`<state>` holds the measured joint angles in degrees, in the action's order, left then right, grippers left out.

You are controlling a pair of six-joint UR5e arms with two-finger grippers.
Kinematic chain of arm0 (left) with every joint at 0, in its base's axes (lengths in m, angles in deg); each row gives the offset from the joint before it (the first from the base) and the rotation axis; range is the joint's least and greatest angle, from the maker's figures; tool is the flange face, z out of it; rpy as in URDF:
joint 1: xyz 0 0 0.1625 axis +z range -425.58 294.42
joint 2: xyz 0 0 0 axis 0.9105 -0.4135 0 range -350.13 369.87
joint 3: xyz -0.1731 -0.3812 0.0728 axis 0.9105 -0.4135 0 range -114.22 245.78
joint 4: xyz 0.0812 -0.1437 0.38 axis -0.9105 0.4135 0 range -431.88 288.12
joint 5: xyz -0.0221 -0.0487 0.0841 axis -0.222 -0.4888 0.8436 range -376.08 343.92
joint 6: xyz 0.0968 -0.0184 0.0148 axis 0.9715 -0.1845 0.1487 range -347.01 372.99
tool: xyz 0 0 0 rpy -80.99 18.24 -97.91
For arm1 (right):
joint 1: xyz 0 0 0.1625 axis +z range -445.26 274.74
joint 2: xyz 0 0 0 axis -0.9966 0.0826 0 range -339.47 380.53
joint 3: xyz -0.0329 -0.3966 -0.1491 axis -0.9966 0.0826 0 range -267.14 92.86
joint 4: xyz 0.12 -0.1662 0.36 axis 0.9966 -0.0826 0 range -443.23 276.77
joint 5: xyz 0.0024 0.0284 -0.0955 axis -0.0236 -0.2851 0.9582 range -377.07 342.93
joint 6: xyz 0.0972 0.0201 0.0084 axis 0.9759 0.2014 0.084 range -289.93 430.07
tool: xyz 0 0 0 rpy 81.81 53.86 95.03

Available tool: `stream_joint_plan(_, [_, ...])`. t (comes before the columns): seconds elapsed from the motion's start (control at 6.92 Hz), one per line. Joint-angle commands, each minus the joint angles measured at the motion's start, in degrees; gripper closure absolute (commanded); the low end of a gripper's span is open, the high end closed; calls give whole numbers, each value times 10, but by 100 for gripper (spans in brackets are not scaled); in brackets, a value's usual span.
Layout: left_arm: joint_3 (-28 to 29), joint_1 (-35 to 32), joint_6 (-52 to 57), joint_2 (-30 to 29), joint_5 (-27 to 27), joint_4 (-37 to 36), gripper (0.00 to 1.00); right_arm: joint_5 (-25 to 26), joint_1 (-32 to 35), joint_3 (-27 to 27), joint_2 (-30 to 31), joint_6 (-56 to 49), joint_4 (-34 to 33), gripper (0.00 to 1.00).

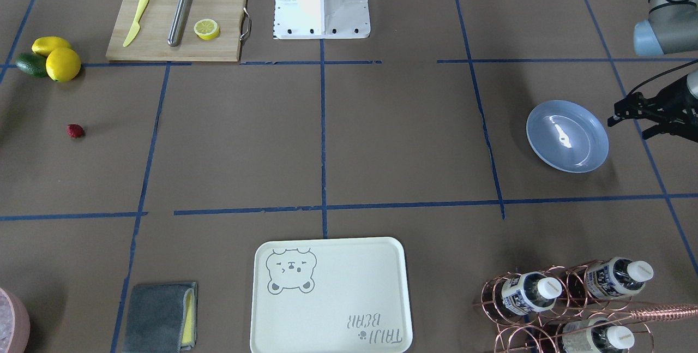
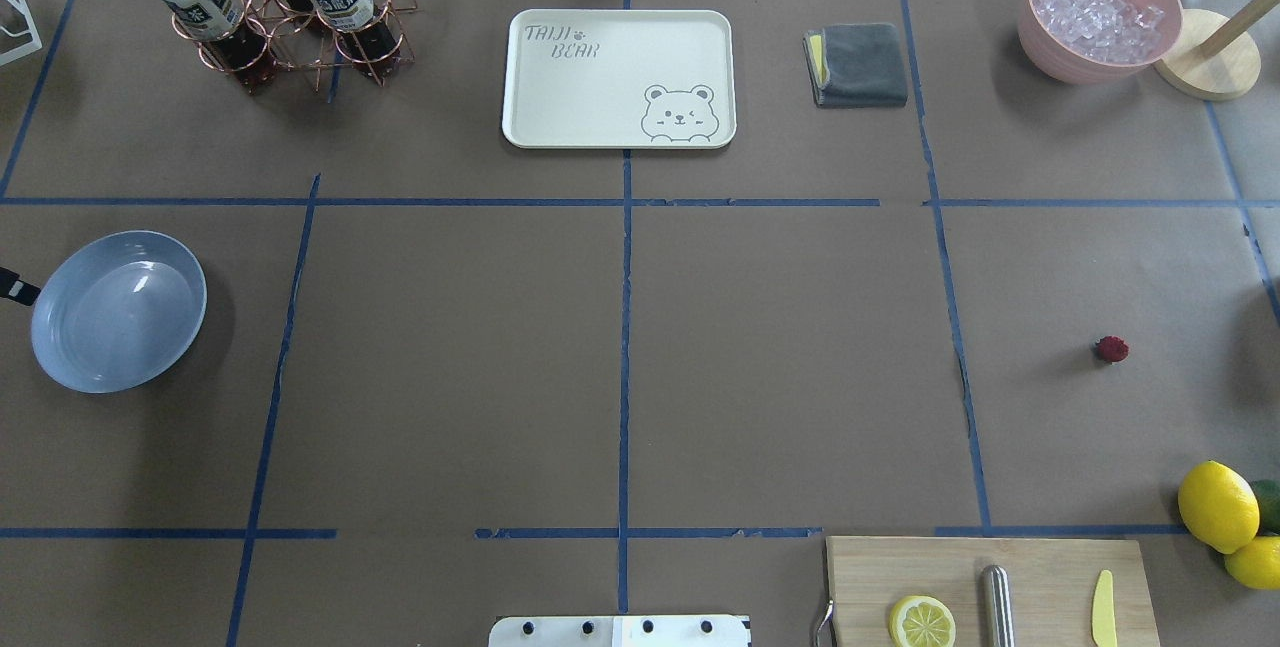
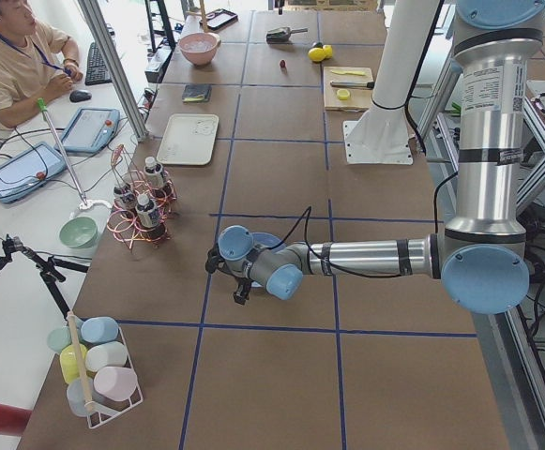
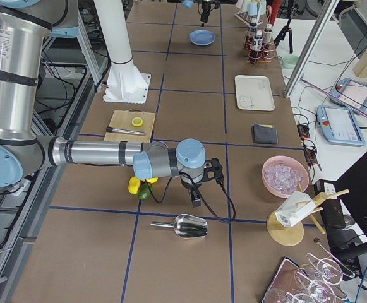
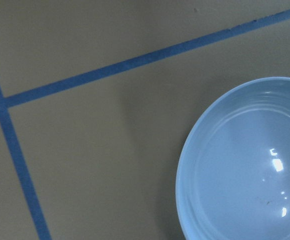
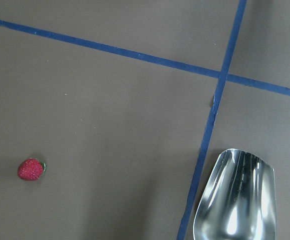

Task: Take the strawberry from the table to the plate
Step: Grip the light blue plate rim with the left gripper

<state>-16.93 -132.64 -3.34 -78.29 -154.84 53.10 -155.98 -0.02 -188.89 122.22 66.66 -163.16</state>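
Observation:
The strawberry (image 1: 75, 131) (image 2: 1111, 349) lies alone on the brown table (image 1: 381, 140), small and dark red; it sits low on the left in the right wrist view (image 6: 31, 169). The light-blue plate (image 1: 567, 136) (image 2: 118, 311) (image 5: 244, 165) rests empty at the table's opposite end. My left gripper (image 1: 628, 126) (image 3: 225, 281) hovers just beside the plate's outer rim, fingers apart and holding nothing. My right gripper (image 4: 207, 189) hangs above the table near the strawberry's end, between the lemons and the scoop. It is open and holds nothing.
Two lemons (image 1: 62, 64) and an avocado (image 1: 31, 65) lie close to the strawberry. A cutting board (image 1: 174, 25) carries a lemon half, knife and metal rod. A metal scoop (image 6: 237, 200), a bear tray (image 1: 330, 295), a cloth (image 1: 161, 317), a bottle rack (image 1: 567, 298) and an ice bowl (image 2: 1100, 12) stand around.

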Motion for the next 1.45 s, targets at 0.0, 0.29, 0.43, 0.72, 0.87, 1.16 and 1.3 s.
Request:
stream_joint_plan(0.0, [18, 17, -10, -12, 10, 4, 3, -21, -3, 3, 0, 5, 0, 0])
stream_joint_plan(0.29, [32, 20, -10, -24, 10, 4, 5, -44, -4, 6, -1, 3, 3, 0])
stream_joint_plan(0.43, [39, 21, -10, -29, 10, 4, 6, -44, -14, 6, -1, 2, 4, 0])
stream_joint_plan(0.72, [42, 26, -10, -31, 10, 4, 8, -43, -18, 6, -2, 2, 5, 0])
stream_joint_plan(0.87, [42, 30, -10, -32, 10, 4, 8, -42, -21, 6, -3, 2, 5, 0])
stream_joint_plan(1.16, [43, 35, -10, -37, 10, 4, 11, -41, -25, 6, -3, 2, 5, 0])
stream_joint_plan(1.3, [43, 36, -10, -37, 10, 4, 14, -41, -27, 6, -3, 2, 5, 0])
